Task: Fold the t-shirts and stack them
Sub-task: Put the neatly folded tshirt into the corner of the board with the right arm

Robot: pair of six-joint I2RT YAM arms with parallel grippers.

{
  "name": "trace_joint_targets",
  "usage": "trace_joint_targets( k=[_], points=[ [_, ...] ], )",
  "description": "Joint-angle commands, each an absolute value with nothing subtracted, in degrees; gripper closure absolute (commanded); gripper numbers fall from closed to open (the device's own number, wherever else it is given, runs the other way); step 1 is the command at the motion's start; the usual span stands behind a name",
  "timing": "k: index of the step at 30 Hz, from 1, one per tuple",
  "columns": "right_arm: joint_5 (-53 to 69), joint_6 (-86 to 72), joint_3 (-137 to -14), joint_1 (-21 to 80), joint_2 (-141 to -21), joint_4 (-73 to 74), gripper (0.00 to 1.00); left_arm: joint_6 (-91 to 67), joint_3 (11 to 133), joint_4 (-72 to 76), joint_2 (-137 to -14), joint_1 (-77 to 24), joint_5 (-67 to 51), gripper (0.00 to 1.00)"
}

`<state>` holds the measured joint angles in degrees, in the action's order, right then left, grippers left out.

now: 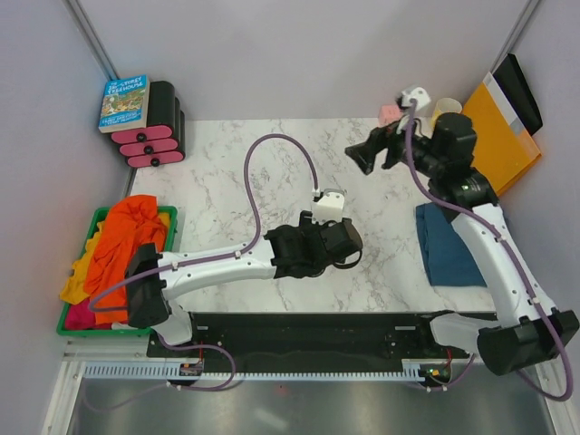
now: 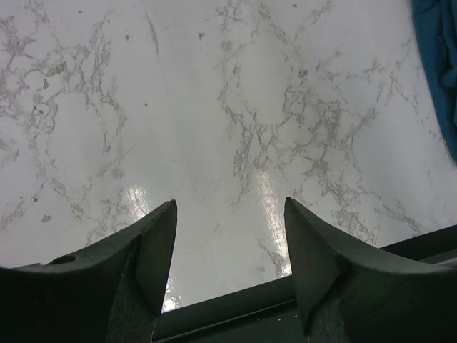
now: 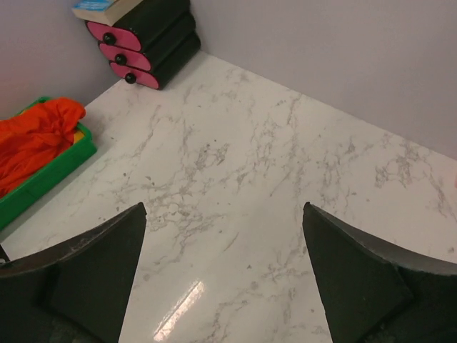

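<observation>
Jaws apart and empty, the left gripper hovers low over the marble table and the right gripper is raised farther back, while the teal-blue t-shirt lies flat at right and orange t-shirts heap in a green bin at left.

I count four shirts: one teal shirt at the right edge, and one orange shirt, one yellow shirt and one pink-red shirt heaped in one bin at the left edge. In the far-left corner are three cases and one book.
</observation>
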<state>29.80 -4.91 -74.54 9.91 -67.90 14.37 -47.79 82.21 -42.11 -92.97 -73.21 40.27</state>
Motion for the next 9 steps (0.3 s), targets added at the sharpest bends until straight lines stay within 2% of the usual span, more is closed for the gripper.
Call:
trace_joint_targets(
  k=[1,2,5,7,9],
  points=[
    [16.53,0.71,-77.81,20.74,-69.28,19.54,0.02,-45.18,84.03,-46.49,-90.98,-72.25,42.10,0.31],
    [15.13,-1.56,-74.30,20.74,-67.52,17.60,0.02,-46.05,82.54,-46.84,-90.62,-72.25,41.75,0.31],
    [18.02,1.22,-74.36,21.09,-66.89,23.71,0.02,-48.67,80.26,-47.54,-88.60,-72.25,40.08,0.31],
    [16.53,2.62,-72.61,21.97,-65.84,24.34,0.02,-50.53,79.63,-48.25,-88.42,-72.25,39.99,0.36],
    [14.77,3.77,-70.32,24.07,-64.95,25.13,0.02,-53.25,79.54,-49.30,-89.03,-72.25,40.08,0.36]
  ],
)
